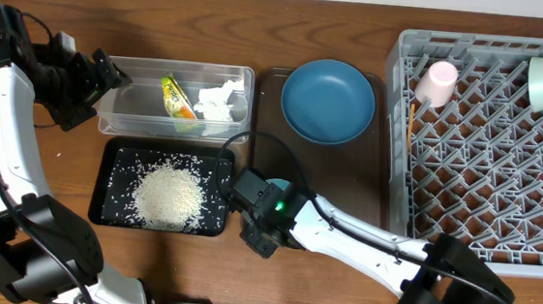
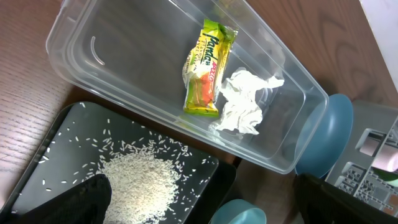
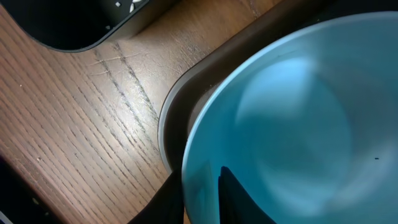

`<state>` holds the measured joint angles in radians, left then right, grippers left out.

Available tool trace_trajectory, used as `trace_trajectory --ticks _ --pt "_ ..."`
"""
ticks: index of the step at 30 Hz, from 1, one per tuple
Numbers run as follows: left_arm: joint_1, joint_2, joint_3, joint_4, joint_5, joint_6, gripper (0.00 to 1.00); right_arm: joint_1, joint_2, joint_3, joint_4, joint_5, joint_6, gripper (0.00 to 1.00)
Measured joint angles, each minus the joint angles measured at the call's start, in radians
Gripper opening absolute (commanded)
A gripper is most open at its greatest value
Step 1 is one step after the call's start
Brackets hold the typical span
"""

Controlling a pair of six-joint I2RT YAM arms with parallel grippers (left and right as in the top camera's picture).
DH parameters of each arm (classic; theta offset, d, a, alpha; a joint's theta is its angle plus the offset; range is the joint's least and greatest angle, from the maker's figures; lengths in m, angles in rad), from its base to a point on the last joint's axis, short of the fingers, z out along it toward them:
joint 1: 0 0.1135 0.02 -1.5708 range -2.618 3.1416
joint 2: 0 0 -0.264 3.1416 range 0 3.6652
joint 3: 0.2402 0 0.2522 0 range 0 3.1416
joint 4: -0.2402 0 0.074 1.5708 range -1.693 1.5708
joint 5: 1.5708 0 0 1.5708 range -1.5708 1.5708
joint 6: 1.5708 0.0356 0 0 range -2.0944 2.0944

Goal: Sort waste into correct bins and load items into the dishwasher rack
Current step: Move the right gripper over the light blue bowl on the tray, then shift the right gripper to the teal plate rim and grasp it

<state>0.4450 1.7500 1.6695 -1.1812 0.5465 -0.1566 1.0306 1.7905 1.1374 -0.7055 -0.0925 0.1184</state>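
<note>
Clamping the white and light-blue bowl (image 3: pixel 292 124) by its rim at the corner of the brown serving tray (image 3: pixel 177 106), our right gripper (image 3: pixel 200 199) needed, we judged, a level lift; left gripper (image 1: pixel 115 72) gaped empty.

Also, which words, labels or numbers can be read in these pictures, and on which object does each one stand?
Snack wrapper: dark green script along its length, starting like "Pan"; the rest is too blurred to read.
Its smaller print: too small to read.
No text shows on the clear tub, black tray, blue plate, light-blue bowl or rack.
</note>
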Motion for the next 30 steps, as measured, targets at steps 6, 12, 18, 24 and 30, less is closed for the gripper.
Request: trace_trajectory --ticks 6,12,18,24,30 --pt "0.0 0.0 0.0 0.0 0.0 0.0 0.96 0.0 0.0 0.0 0.0 0.0 0.0 0.18" --pt "0.0 0.0 0.0 0.0 0.0 0.0 0.96 0.0 0.0 0.0 0.0 -0.001 0.005 0.28" --pt "0.0 0.0 0.0 0.0 0.0 0.0 0.96 0.0 0.0 0.013 -0.004 -0.008 0.01 0.45" --pt "0.0 0.0 0.0 0.0 0.0 0.0 0.96 -0.015 -0.056 0.08 -0.016 -0.016 0.011 0.58" --pt "0.0 0.0 0.0 0.0 0.0 0.0 0.96 -0.126 -0.183 0.118 0.0 0.013 0.006 0.59"
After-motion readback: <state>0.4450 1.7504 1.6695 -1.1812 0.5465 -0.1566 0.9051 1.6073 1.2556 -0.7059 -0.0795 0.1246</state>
